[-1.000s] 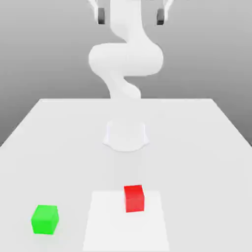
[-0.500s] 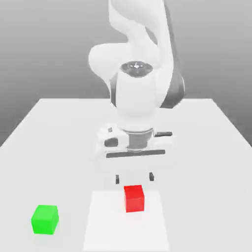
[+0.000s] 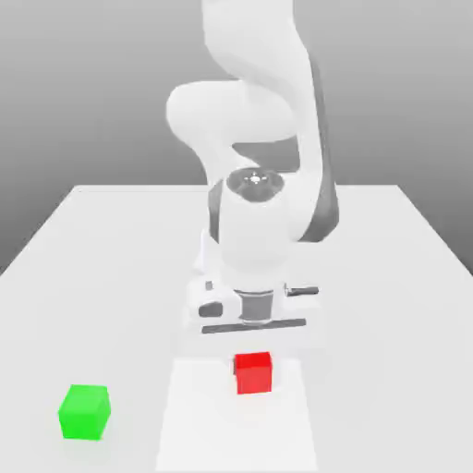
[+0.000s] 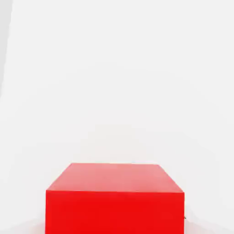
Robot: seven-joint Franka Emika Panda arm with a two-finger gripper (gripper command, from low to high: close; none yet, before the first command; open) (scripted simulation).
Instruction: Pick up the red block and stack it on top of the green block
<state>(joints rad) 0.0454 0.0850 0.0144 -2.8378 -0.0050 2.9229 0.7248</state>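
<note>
The red block (image 3: 252, 372) rests on the white table (image 3: 388, 277), near the front and middle in the exterior view. My gripper (image 3: 253, 325) hangs low, directly over and just behind the red block, pointing straight down. In the hand view the red block (image 4: 115, 199) appears very close, with its top face and one side face showing. The green block (image 3: 85, 412) sits on the table by itself, toward the exterior view's left of the red block and apart from the arm.
A paler square patch (image 3: 236, 430) marks the table under and in front of the red block. The arm's white base and body (image 3: 254, 231) rise behind the hand at the table's middle.
The hand has dropped from high above the table to just over the red block. Neither block has moved.
</note>
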